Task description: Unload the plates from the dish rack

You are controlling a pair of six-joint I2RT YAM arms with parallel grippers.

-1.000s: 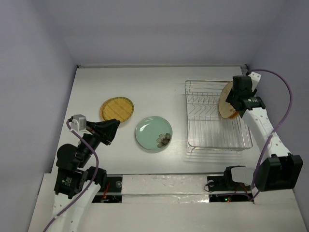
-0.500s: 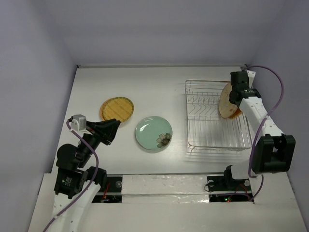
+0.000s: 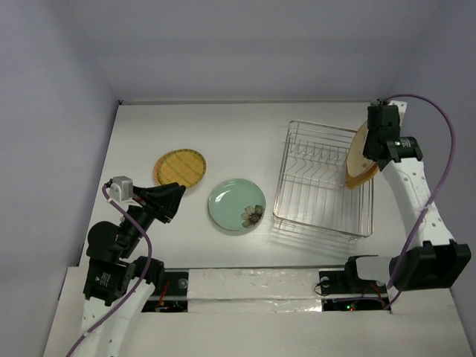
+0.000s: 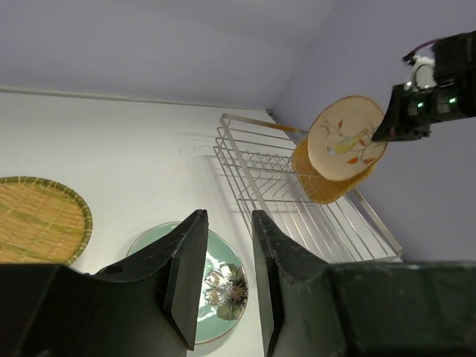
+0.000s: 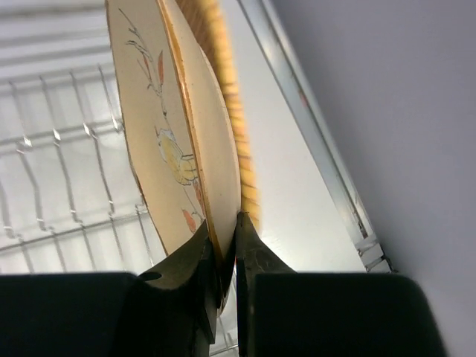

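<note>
My right gripper [image 3: 370, 155] is shut on the rim of the cream floral plate [image 3: 358, 149], which it holds upright at the right end of the silver wire dish rack [image 3: 320, 216]. In the right wrist view the fingers [image 5: 195, 256] pinch that plate [image 5: 167, 126], with the orange woven plate [image 5: 223, 111] close behind it. The rack sits skewed. A round orange woven plate [image 3: 180, 166] and a pale green flower plate [image 3: 236, 205] lie flat on the table. My left gripper [image 3: 177, 195] is open and empty, beside the green plate [image 4: 223, 290]. A yellow-green plate is in view.
The left wrist view shows the rack [image 4: 282, 186], the cream plate [image 4: 346, 137] and the right gripper [image 4: 405, 119] against the right wall. The back wall runs behind the rack. The white table [image 3: 223, 134] stretches between the plates and the rack.
The right gripper has moved right with the cream plate. The rack has shifted left and turned askew. The left arm has not moved.
</note>
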